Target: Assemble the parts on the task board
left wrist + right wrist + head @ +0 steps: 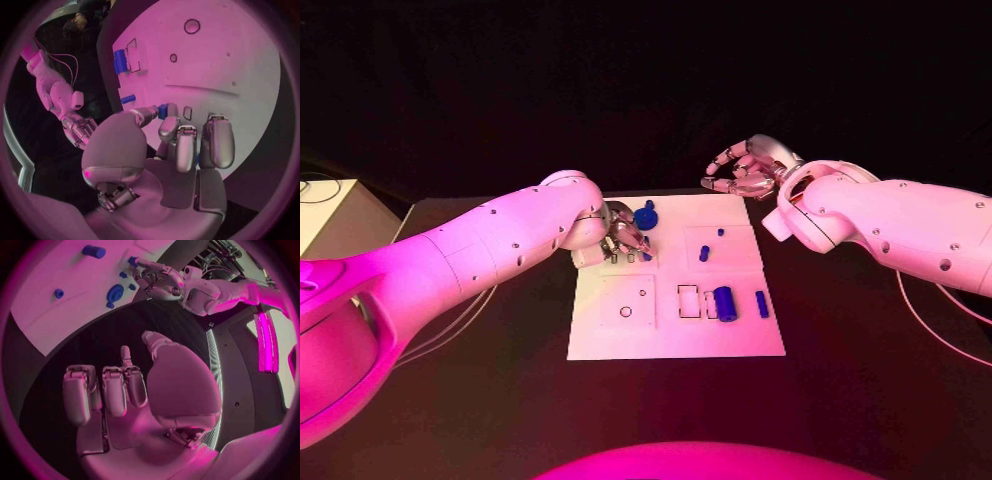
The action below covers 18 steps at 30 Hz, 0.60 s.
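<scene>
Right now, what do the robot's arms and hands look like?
Two smooth, rounded white arms, left and right, dotted with small dark screws. Each ends in a silver metal hand, left and right, with jointed fingers. Thin cables trail beside each arm.

Head camera looks obliquely down toward the task board (675,335), taking in the whole board. Each wrist camera sits close behind its own palm, facing the board obliquely; all three views share it.
</scene>
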Motion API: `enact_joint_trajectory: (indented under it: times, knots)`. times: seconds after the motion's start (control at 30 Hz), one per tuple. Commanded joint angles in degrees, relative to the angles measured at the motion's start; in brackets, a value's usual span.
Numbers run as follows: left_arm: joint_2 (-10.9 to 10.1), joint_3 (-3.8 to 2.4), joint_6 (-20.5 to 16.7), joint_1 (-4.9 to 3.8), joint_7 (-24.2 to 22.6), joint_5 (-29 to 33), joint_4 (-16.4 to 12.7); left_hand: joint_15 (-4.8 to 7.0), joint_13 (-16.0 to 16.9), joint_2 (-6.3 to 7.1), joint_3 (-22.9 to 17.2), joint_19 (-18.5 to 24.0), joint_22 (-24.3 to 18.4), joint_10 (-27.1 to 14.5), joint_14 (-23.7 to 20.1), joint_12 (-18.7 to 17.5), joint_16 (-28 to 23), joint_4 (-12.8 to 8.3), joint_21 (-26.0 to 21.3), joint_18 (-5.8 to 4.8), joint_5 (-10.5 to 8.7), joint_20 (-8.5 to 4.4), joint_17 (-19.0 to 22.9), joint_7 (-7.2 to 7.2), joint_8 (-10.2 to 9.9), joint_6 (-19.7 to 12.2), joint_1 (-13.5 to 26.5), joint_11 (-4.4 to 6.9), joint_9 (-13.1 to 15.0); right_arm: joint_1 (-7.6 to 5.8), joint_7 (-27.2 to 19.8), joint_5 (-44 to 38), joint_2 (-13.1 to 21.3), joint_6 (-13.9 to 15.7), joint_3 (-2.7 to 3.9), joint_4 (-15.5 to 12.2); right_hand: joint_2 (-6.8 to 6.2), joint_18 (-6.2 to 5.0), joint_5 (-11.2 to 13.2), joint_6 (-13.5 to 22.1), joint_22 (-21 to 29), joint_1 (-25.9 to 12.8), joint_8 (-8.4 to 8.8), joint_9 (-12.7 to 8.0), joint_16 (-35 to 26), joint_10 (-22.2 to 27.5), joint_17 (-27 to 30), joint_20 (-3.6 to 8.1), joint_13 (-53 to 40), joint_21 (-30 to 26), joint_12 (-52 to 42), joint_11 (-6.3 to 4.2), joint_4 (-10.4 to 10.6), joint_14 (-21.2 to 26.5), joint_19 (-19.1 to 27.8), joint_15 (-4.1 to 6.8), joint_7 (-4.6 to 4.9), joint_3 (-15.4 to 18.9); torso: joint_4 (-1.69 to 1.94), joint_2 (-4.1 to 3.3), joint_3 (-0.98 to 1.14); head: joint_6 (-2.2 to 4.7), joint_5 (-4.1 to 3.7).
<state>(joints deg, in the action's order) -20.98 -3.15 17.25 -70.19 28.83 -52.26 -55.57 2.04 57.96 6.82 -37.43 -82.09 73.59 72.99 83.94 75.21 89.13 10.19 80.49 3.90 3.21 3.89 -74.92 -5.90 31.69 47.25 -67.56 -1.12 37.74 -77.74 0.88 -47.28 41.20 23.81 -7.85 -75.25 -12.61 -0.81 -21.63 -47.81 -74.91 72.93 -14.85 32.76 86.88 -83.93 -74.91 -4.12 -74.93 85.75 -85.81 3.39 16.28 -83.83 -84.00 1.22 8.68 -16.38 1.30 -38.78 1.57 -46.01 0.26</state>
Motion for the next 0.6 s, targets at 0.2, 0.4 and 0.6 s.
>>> enact_joint_trajectory:
  times: [0.2, 0.4, 0.6]
  knots:
    - [0.0, 0.06, -0.3, 0.09, -1.4, 3.5, 0.1, 0.37, -0.4, -0.28, -2.9, 0.2, -0.2, -0.7, 5.5, -0.6, 0.0, -2.3, -0.2, -0.12, 0.68, -0.3, -13.4, 0.15, 0.3, -0.5, -1.5, -0.14, 1.3, -0.03, 0.2, -0.7, -0.2, -1.1, 0.05, 0.2, -0.13, -0.06, -0.3, 0.4, -13.0, -0.4, -0.32, 0.0, 0.2, -2.1, -11.1, -0.43, -11.7, 0.1, -0.3, 0.34, 0.0, -5.2, -5.2, -0.37, -0.11, 0.3, -0.06, 0.01, 0.03, 0.03, 0.09]
    - [-0.2, 0.06, -0.5, 0.09, -1.5, 4.0, 0.0, 0.51, 0.0, -0.33, -6.7, 0.2, -0.1, -0.2, 5.5, -0.9, 0.0, -5.7, -0.2, -0.11, 5.26, -0.32, -13.4, 0.38, 1.8, -0.2, -1.3, 0.07, 3.7, -0.01, 0.3, -0.8, -0.2, -1.5, 0.05, 0.4, -0.09, -0.06, -0.3, 0.4, -13.0, -0.4, -0.4, 0.1, 0.2, -2.2, -11.1, -0.43, -11.7, 0.1, -0.3, 0.34, 0.0, -5.2, -5.2, -0.37, -0.12, 0.4, 0.0, 0.0, 0.05, 0.04, 0.13]
    - [-0.6, 0.05, -0.9, 0.09, -1.6, 5.2, -0.3, 1.28, 1.1, -0.35, -9.3, 0.0, 0.3, 1.1, 5.5, -0.8, -0.1, -6.6, 0.0, -0.19, 11.99, -0.95, -13.2, 1.36, 6.7, 0.2, 1.5, 0.95, 8.0, 0.1, 0.4, -0.8, -0.3, -1.8, 0.04, 0.5, -0.08, -0.07, -0.4, 0.4, -13.0, -0.5, -0.42, 0.1, 0.2, -2.1, -11.1, -0.43, -11.7, 0.0, -0.3, 0.34, 0.0, -5.2, -5.2, -0.37, -0.12, 0.4, -0.03, 0.01, 0.1, 0.15, 0.23]
